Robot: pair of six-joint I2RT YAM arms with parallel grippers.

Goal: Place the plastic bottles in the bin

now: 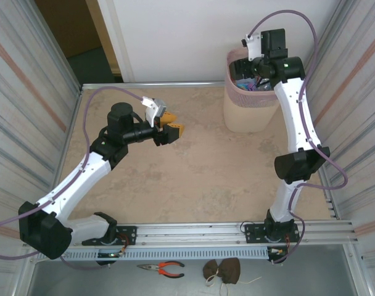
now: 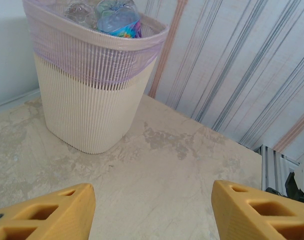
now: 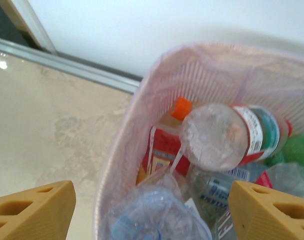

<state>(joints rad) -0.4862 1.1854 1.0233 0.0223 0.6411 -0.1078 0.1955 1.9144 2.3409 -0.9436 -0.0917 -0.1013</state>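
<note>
1 bin (image 1: pixel 252 117), 1 pliers (image 1: pixel 163 267), 2 arms (image 1: pixel 82 179) (image 1: pixel 295 117).

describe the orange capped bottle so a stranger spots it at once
Find the cream-pink bin at the far right corner of the table. Inside, against its left wall in the right wrist view, lies the bottle. Unlike its clear neighbours, it has an orange cap and red label.

The left arm (image 1: pixel 82 172) reaches forward from its base, elbow bent and wrist turned rightward, with the left gripper (image 1: pixel 173 124) level, its yellow fingers (image 2: pixel 42 215) parted and empty, while the right arm (image 1: pixel 292 111) stands tall and extended far, the right gripper (image 3: pixel 152 215) slanting leftward with jaws wide apart.
</note>
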